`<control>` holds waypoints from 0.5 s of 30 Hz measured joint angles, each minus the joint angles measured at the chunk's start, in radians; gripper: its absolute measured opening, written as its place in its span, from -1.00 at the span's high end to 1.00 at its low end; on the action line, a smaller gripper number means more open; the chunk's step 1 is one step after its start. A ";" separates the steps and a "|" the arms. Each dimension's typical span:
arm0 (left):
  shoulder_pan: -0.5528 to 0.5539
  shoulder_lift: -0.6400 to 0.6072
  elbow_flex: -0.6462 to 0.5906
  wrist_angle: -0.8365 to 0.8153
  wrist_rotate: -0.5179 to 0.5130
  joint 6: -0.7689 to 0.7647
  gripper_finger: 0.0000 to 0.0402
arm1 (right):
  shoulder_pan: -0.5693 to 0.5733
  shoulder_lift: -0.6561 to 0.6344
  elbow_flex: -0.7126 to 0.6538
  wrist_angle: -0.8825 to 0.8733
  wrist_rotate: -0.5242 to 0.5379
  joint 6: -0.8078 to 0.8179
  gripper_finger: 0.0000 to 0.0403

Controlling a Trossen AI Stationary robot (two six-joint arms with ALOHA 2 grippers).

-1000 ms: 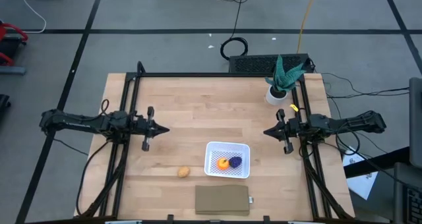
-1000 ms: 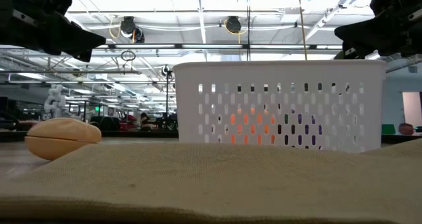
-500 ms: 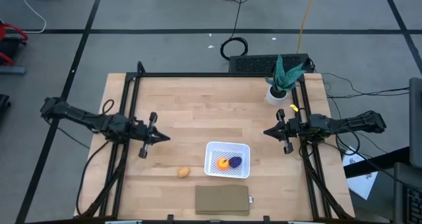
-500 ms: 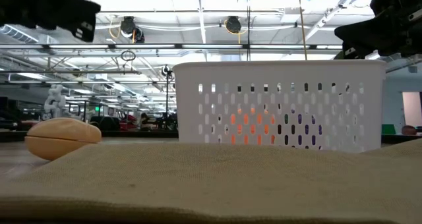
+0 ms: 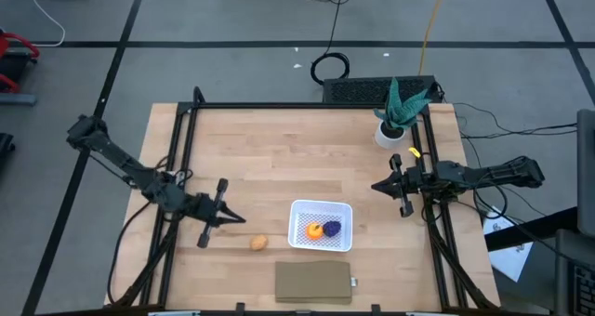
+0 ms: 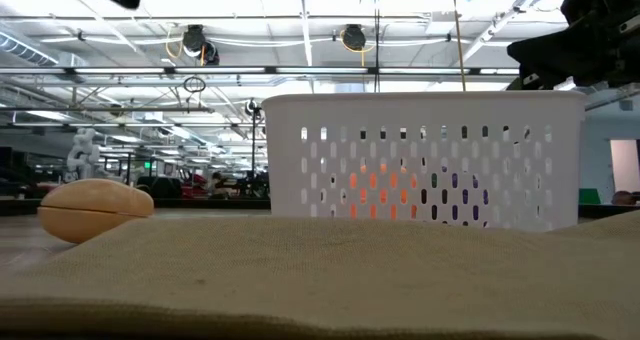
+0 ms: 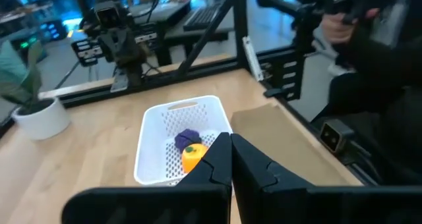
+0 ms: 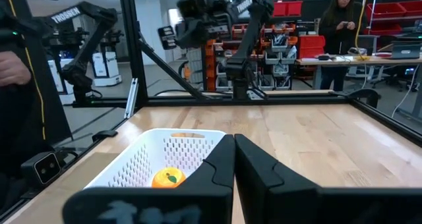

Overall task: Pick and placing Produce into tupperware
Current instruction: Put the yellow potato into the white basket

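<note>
The white tupperware (image 5: 322, 226) stands on the table near the near edge. The round orange piece (image 5: 315, 230) and the dark purple piece (image 5: 333, 228) lie inside it, as the left wrist view also shows the orange (image 7: 192, 156) and the purple (image 7: 188, 137). The tan-brown oval (image 5: 258, 243) lies on the wood left of the tupperware. My left gripper (image 5: 240, 219) is shut and empty. It hangs just left of and beyond the oval, pointing right. My right gripper (image 5: 375, 187) is shut and empty, right of and beyond the tupperware.
A flat brown rectangle (image 5: 314, 282) lies at the near edge, in front of the tupperware. A green potted plant (image 5: 398, 111) stands at the far right corner. Black frame rails (image 5: 181, 167) run along the table's sides. A person (image 7: 369, 59) stands beyond the near edge.
My left gripper has swung toward the table's near edge and slightly right, toward the tan-brown oval, and has stayed shut. The right arm and the produce have kept still.
</note>
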 joint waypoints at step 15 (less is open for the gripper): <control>-0.153 0.177 0.313 -0.261 -0.208 -0.049 1.00 | 0.000 0.000 0.000 0.000 0.000 0.003 1.00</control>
